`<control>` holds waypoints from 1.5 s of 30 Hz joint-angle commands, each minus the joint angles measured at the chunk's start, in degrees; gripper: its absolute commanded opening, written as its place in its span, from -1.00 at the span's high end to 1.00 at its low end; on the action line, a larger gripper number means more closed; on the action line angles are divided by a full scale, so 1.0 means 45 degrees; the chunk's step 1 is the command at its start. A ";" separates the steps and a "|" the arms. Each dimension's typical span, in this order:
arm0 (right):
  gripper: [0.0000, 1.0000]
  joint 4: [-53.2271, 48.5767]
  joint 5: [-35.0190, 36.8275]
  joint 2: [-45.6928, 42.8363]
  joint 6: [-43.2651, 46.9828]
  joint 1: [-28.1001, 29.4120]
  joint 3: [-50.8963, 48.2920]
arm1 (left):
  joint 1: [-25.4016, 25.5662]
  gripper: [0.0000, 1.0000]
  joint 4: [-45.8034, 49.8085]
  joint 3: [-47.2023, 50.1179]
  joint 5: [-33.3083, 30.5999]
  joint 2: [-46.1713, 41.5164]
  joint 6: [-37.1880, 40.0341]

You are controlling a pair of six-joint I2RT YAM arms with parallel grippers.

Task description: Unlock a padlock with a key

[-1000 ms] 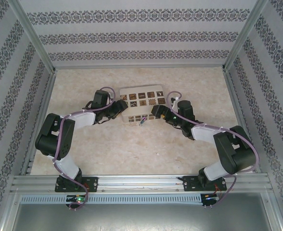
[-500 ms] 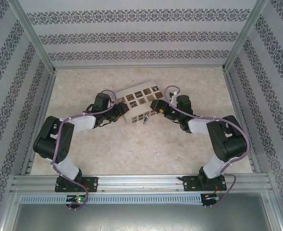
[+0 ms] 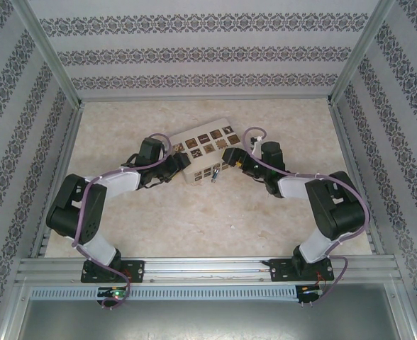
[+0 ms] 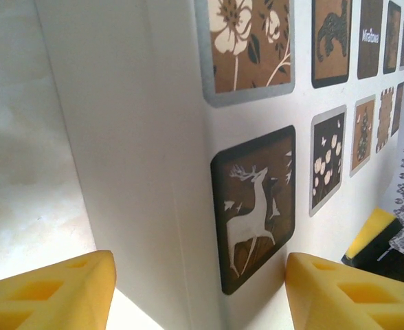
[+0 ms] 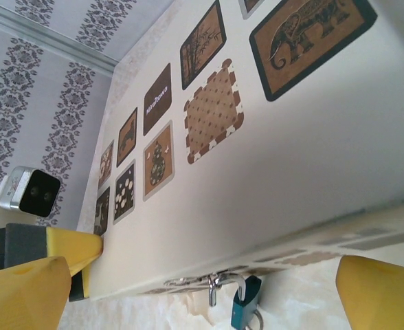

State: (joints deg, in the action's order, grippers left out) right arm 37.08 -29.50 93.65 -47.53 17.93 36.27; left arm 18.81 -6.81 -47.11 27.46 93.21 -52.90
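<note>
The left end effector (image 4: 198, 278) stands open astride a corner of the box (image 3: 207, 142), while the right end effector (image 5: 202, 275), wide open, faces the opposite end near the padlock (image 5: 245, 302); neither holds anything.

White box (image 4: 140, 172) corner close up, deer-print square (image 4: 253, 206) on its face, 2 yellow fingers (image 4: 51, 289) of left gripper (image 4: 200, 295) astride the corner, pale worktop (image 4: 23, 137) behind

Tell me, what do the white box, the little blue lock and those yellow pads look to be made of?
White box: probably matte card or thin board, judging by its flat, unshiny faces and printed brown squares.
Padlock: the blue body looks painted or coated, material unclear. The silvery hook beside it gleams, so it is likely metal.
Yellow pads: seemingly dull moulded plastic or rubber, with hollow cut-outs.
</note>
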 commanded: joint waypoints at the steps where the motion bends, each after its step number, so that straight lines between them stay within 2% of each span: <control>1: -0.97 0.0187 0.0276 -0.0804 0.0453 -0.0184 -0.0476 | 0.0162 -0.33 0.1163 -0.0177 -0.0408 -0.0518 0.0654; 18: -0.97 -0.0204 0.0949 -0.3750 0.1109 -0.0204 -0.2858 | -0.0229 -0.41 0.3356 -0.0323 -0.2548 -0.3978 0.2316; 22: -0.97 0.0024 0.0707 -0.3989 0.1111 -0.0203 -0.3170 | -0.0239 -0.33 0.3355 -0.0534 -0.2053 -0.4167 0.2666; 28: -0.95 0.0600 0.0158 -0.3902 0.0964 -0.0196 -0.3431 | -0.0193 -0.16 0.2414 -0.0984 -0.0333 -0.3585 0.2757; 35: -0.76 0.2147 -0.0548 -0.3002 0.0291 -0.0137 -0.3519 | 0.0243 -0.06 0.1962 -0.2345 0.1099 -0.2012 0.2565; 39: -0.68 0.3495 -0.0917 -0.2060 -0.0327 -0.0065 -0.3531 | 0.0468 0.03 0.2216 -0.3317 0.1483 -0.0949 0.2489; 45: -0.54 0.4633 -0.1070 -0.0723 -0.0721 0.0192 -0.3210 | 0.0635 0.07 0.2616 -0.4508 0.2039 0.0696 0.2484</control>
State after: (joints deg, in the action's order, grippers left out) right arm 51.90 -32.71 88.44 -49.28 17.93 21.17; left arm 20.91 4.01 -64.97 34.02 94.28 -42.04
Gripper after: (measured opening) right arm 0.778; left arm 0.467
